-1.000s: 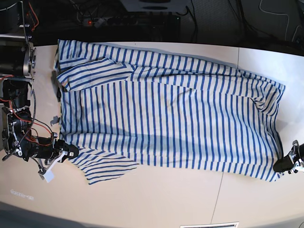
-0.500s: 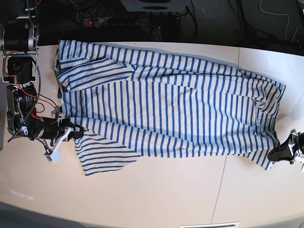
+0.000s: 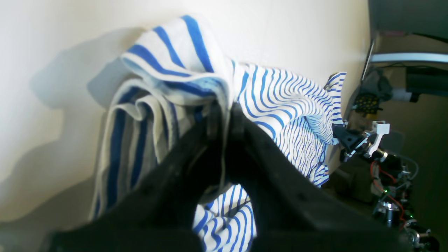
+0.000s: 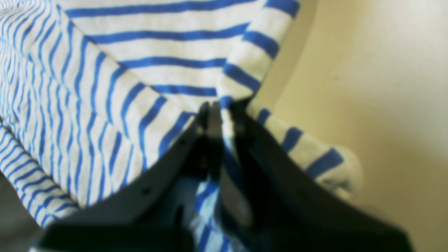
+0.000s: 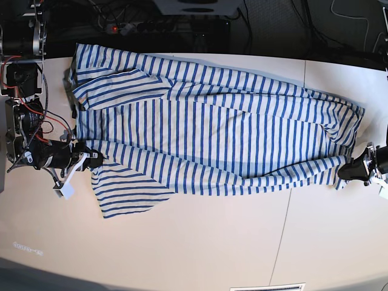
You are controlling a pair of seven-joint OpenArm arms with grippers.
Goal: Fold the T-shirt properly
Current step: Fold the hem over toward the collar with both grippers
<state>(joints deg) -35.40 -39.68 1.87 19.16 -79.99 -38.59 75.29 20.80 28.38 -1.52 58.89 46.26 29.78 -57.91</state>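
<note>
While both our grippers, left [image 5: 347, 171] and right [image 5: 95, 159], stayed clamped on the white, blue-striped cotton T-shirt [image 5: 212, 133] spread across the pale table [image 5: 200, 254], we had drawn its near edge inward, starting the lengthwise fold.

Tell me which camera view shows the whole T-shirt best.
The base view: the T-shirt lies spread lengthwise across the table, both sleeves visible. The left wrist view shows bunched fabric at the left hand and the shirt stretching away to the other gripper; the right wrist view shows the pinched edge at the right hand and just part of the shirt beyond it.
</note>
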